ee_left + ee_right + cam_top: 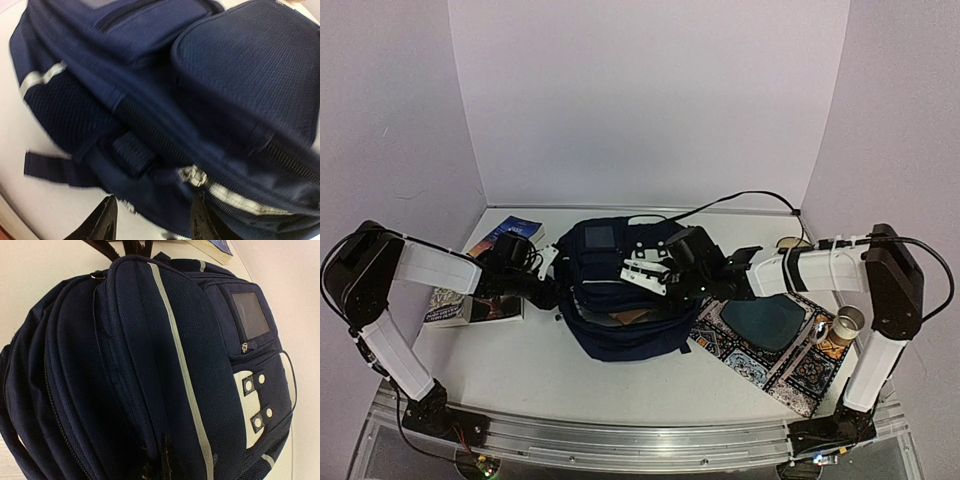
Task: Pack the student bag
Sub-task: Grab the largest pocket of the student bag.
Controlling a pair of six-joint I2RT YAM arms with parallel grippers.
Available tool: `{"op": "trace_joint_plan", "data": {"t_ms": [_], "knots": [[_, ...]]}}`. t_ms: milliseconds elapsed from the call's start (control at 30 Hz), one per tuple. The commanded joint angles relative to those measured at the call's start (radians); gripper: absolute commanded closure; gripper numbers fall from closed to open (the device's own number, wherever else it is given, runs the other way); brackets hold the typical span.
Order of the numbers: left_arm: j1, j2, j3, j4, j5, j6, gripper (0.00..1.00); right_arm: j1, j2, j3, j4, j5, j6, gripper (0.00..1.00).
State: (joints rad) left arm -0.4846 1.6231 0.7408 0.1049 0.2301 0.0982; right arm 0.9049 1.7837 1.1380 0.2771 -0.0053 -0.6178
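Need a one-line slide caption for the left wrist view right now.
Left gripper, jaws apart, poised at the large dark navy fabric backpack beside its silver zipper pull.

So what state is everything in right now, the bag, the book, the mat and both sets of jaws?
Student bag: lying on the table, seemingly partly unzipped.
Left jaws: open, either side of the bag's zipper pull.
Right jaws: shut, pinching the bag's fabric.
Blue book: closed, lying flat.
Patterned mat: spread flat.
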Motion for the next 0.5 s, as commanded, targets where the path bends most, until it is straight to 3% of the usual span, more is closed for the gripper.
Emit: {"op": "trace_joint_plan", "data": {"t_ms": [0, 467], "knots": [[-0.015, 0.046, 0.09, -0.001, 0.03, 0.064, 0.53, -0.004, -0.013, -0.007, 0.039, 0.0, 0.015, 1.0], [-0.07, 0.175, 0.21, -0.032, 0.028, 0.061, 0.74, -0.005, -0.053, -0.049, 0.054, -0.066, 0.054, 1.0]]}}
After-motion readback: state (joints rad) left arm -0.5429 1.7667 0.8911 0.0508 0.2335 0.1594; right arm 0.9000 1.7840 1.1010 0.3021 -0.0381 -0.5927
